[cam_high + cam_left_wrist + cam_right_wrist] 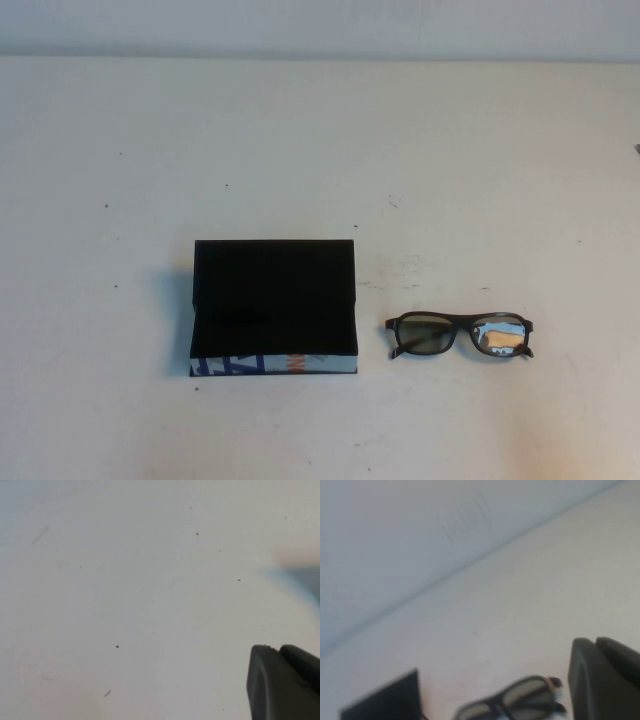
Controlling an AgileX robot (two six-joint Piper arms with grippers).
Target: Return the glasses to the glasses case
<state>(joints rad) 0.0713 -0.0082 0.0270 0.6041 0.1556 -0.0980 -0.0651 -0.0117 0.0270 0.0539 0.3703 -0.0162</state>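
Observation:
The black glasses case (273, 300) lies open left of the table's middle, its lid raised at the back and its white printed edge toward me. The black-framed glasses (460, 335) lie on the table just right of it, a small gap apart, lenses reflecting. Neither arm shows in the high view. In the right wrist view my right gripper (594, 640) is shut and empty, hanging above the table short of the glasses (520, 700), with a corner of the case (385, 697) to their left. My left gripper (277, 647) is shut with nothing in it, over bare white table.
The white table (320, 150) carries small dark specks and scuffs. Its far edge meets a pale wall (320, 25) at the back. A small dark object (637, 149) peeks in at the right edge.

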